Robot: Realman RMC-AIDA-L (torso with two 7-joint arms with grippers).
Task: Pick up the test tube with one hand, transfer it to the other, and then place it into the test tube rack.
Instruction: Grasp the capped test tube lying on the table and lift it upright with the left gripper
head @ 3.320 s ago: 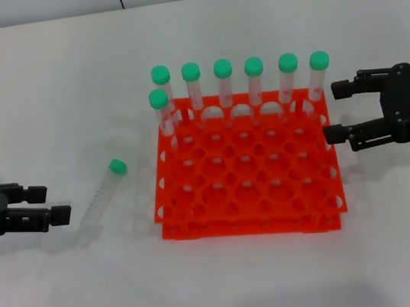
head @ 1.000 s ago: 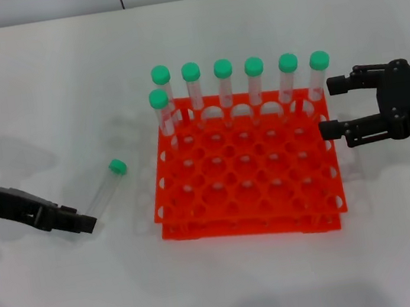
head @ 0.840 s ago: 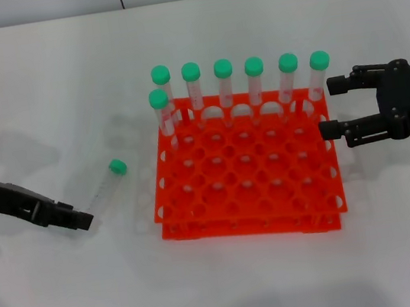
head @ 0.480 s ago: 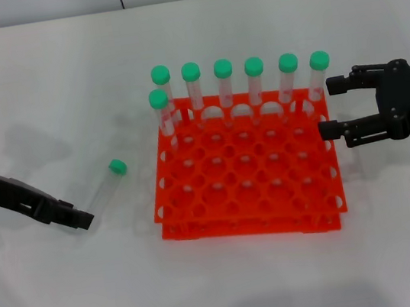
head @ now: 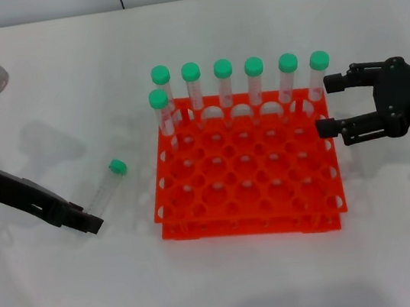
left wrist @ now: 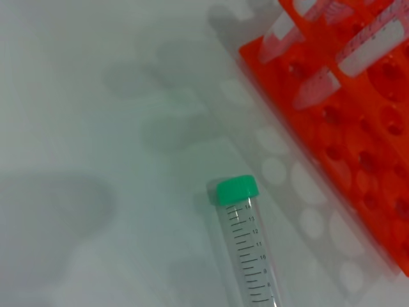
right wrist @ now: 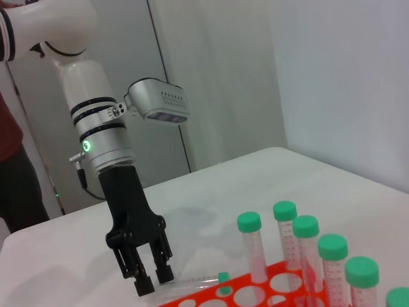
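The test tube (head: 107, 188) lies flat on the white worktop (head: 233, 288), just left of the test tube rack (head: 245, 172). Its long axis runs on a diagonal: the green cap points away from the robot and toward the rack, the clear base toward the left tool (head: 92, 223).

That left tool, pointing steeply down, has its fingers parted (the right wrist view shows a gap between them) and sits right at the tube's base end, gripping nothing. Half a second ago its tip was a touch farther left; it has edged closer to the tube, and the silver wrist shows more fully at the left edge. The tube lies as it did then.

The right tool (head: 327, 105) hovers beside the rack's right edge with its fingers apart and empty, nudged slightly toward the rack since then.

Count: eight green-capped tubes in all, seven upright tubes (head: 225, 92) in the rack (six along the back row, one in the next row at the left) and one loose; one rack; two tools.
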